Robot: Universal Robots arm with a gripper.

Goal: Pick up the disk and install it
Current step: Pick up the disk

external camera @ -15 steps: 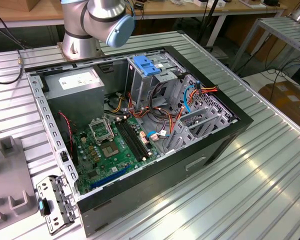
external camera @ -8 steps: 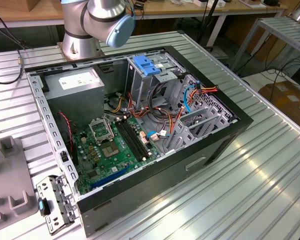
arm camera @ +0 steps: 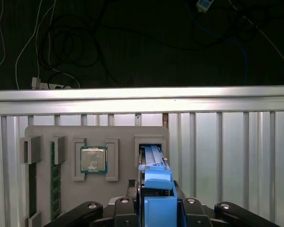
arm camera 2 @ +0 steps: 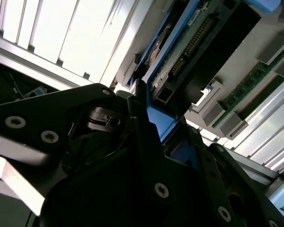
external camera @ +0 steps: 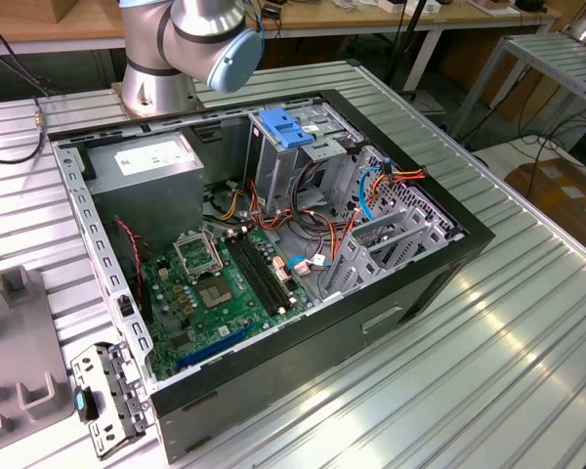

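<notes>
One disk point(arm camera 2: 217, 56) connector point(arm camera 2: 197, 39) shows in second wrist view.

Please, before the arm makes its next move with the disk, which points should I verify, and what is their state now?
1. Disk stands on edge in its slot of the grey tray: ok.
2. Gripper centred on the disk's blue rail: ok.
3. Firm hold on the disk: cannot tell.
4. Computer case has its side panel off: ok.
5. Free bay in the metal cage: cannot tell.
6. Loose cables lie beside the cage and may obstruct: not ok.
</notes>
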